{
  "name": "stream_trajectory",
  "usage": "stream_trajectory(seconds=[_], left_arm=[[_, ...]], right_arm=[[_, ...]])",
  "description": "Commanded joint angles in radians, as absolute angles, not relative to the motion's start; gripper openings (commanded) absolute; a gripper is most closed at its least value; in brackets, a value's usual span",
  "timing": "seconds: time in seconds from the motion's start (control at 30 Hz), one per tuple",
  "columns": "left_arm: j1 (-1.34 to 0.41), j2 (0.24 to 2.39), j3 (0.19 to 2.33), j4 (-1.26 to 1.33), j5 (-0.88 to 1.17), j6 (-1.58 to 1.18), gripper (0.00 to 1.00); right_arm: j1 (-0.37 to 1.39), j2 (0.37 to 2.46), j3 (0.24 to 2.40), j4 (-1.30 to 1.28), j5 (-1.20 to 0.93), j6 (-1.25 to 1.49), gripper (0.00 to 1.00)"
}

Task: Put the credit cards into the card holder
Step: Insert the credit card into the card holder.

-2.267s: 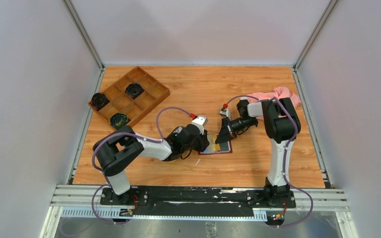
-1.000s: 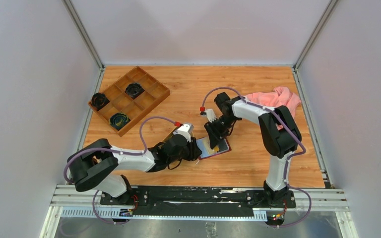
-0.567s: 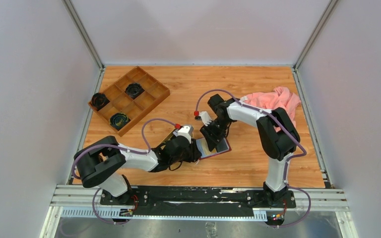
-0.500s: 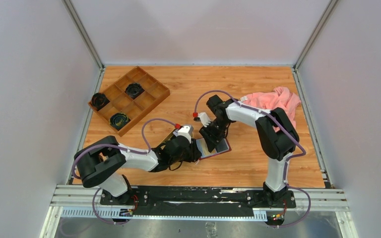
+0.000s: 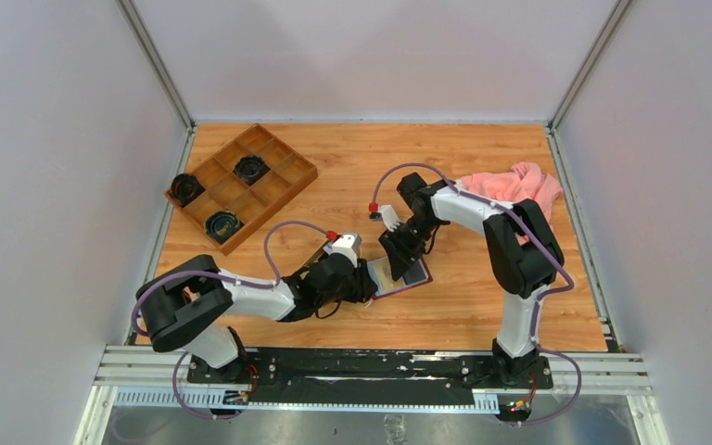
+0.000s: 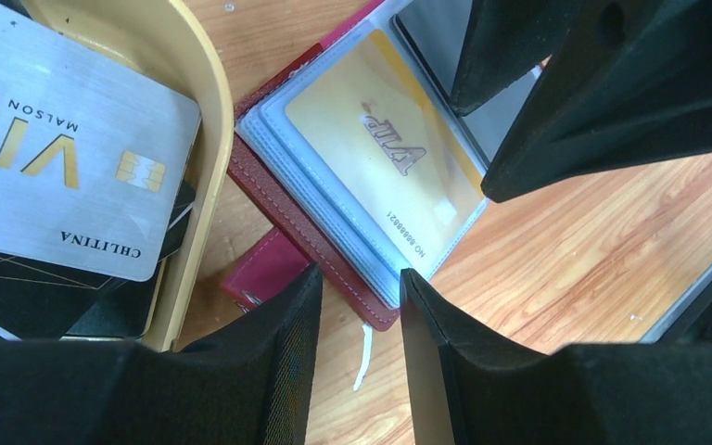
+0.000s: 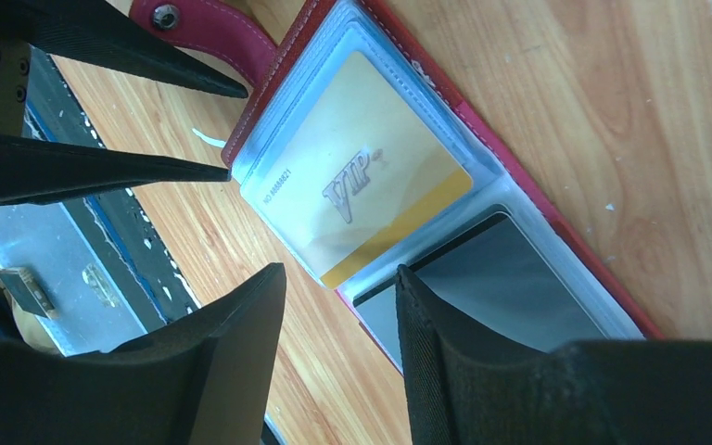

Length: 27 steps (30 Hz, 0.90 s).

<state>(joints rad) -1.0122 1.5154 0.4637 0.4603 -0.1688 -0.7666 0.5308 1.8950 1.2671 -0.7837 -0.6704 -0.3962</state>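
My left gripper [image 6: 360, 278] hangs open and empty at the card holder's [image 6: 273, 209] left edge; just left of the holder, nearest this arm, a silver card [image 6: 65, 176] lies in the tray [image 6: 206, 139]. A gold card [image 7: 362, 176] sits sleeved in the holder, my right gripper [image 7: 341, 273] open and empty above it; box [image 5: 273, 188] and cloth [image 5: 514, 181] lie well beyond

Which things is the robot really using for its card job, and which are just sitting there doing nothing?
For the job:
red card holder, lying open
gold card, in its sleeve
silver card, lying in the tan tray

Just lying about:
wooden box with compartments
pink cloth
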Motion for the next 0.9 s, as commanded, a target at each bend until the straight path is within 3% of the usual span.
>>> stream_trajectory(seconds=[0.0,0.27,0.87], left_arm=[[-1.022,1.470,0.447,0.478,-0.193,-0.742,0.41],[-1.021,1.495,0.452,0.489,-0.183,-0.747,0.41],[-1.021,1.592,0.496,0.500,-0.138,-0.744,0.40]], right_arm=[[0.512,1.868,1.277,-0.824,-0.724,-0.436,0.50],[0.510,1.917,1.289,-0.807,-0.692,-0.392,0.42],[0.552,1.930,1.300,-0.829,-0.802,-0.426,0.36]])
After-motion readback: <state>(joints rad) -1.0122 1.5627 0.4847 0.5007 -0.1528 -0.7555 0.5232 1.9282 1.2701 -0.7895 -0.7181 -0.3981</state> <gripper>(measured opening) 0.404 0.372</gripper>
